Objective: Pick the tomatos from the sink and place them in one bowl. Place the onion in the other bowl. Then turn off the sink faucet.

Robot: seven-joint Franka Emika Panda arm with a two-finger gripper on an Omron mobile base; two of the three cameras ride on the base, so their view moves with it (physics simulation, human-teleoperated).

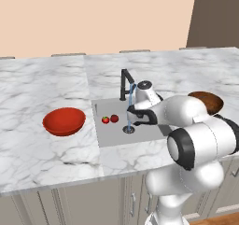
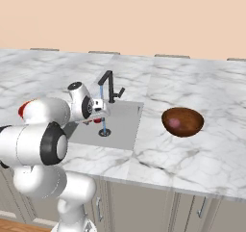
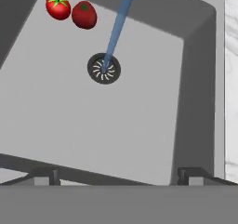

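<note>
Two red tomatos (image 3: pixel 58 7) (image 3: pixel 84 15) lie side by side in the grey sink (image 3: pixel 93 116), at its left end in the left base view (image 1: pixel 105 120) (image 1: pixel 114 118). My gripper (image 3: pixel 118 176) hangs open and empty over the basin's middle (image 1: pixel 138 119), apart from them. Water runs from the black sink faucet (image 1: pixel 124 84) onto the drain (image 3: pixel 103 68). The red-orange bowl (image 1: pixel 64 121) stands empty on the counter to the left. The pinkish onion (image 2: pixel 175 123) rests inside the dark brown bowl (image 2: pixel 182 122) to the right.
White marble counter (image 1: pixel 46 79) surrounds the sink on every side. My own arm covers part of the brown bowl (image 1: pixel 208 100) in the left base view and part of the red bowl (image 2: pixel 23 109) in the right base view.
</note>
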